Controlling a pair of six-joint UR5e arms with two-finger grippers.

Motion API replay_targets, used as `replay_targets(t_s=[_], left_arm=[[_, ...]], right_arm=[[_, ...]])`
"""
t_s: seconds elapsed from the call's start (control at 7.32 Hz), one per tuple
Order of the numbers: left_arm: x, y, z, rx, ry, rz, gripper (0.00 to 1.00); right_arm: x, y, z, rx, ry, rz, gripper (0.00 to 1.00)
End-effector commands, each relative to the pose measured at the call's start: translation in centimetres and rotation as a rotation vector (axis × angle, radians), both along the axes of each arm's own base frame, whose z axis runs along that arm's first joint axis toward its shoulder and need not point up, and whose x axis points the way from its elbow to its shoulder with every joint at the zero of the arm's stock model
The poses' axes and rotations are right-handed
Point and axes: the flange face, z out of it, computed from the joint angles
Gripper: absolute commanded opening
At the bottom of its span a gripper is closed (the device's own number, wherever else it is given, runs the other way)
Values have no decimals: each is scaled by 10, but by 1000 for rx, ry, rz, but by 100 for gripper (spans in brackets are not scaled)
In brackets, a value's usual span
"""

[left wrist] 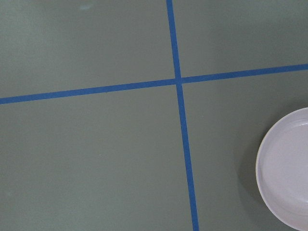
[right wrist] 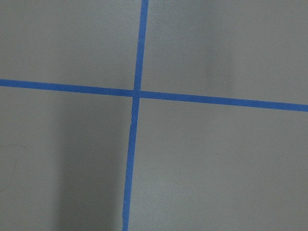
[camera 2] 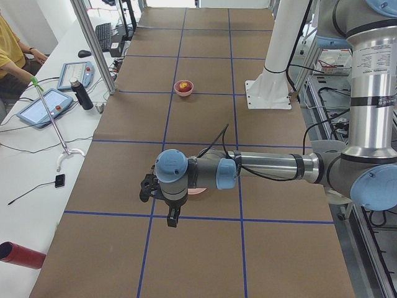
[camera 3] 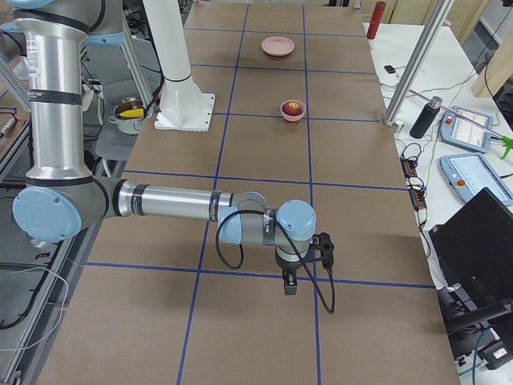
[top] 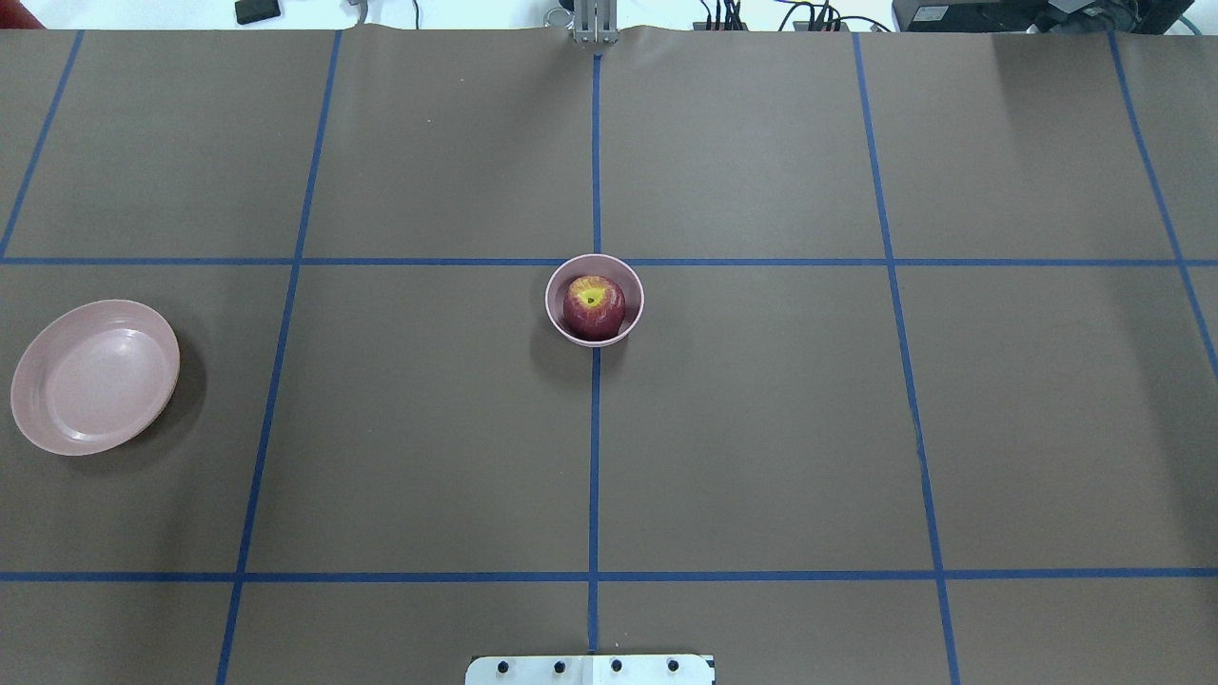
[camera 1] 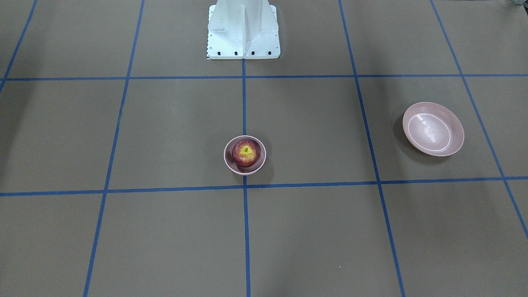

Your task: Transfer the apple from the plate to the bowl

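Plate [top: 95, 376] sits at the table's left, nothing on it. Left gripper [camera 2: 172, 218] hangs pointing down near the plate; it shows only in the side view, holding nothing, though I can't tell how far its fingers are apart. Bowl [top: 555, 303] is mid-table on the centre tape line [top: 595, 457], apple [top: 594, 306] inside, stem up. Right gripper [camera 3: 290, 283] hangs over the right end, well apart from the bowl; can't tell its opening either.

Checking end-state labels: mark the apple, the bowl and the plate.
apple [top: 594, 307], overhead view, middle of its upper face.
bowl [top: 550, 303], overhead view, left side of its rim.
plate [top: 100, 376], overhead view, bare flat centre.
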Motion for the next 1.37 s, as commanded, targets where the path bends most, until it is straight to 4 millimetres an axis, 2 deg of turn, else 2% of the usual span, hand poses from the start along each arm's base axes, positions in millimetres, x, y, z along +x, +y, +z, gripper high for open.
replay_targets(t_s=[0.0, 1.23], left_arm=[[0, 1, 0, 1, 0, 0, 98], [0, 1, 0, 1, -1, 0, 98]], right_arm=[[0, 0, 0, 0, 0, 0, 100], [-3, -1, -2, -15, -5, 17, 100]])
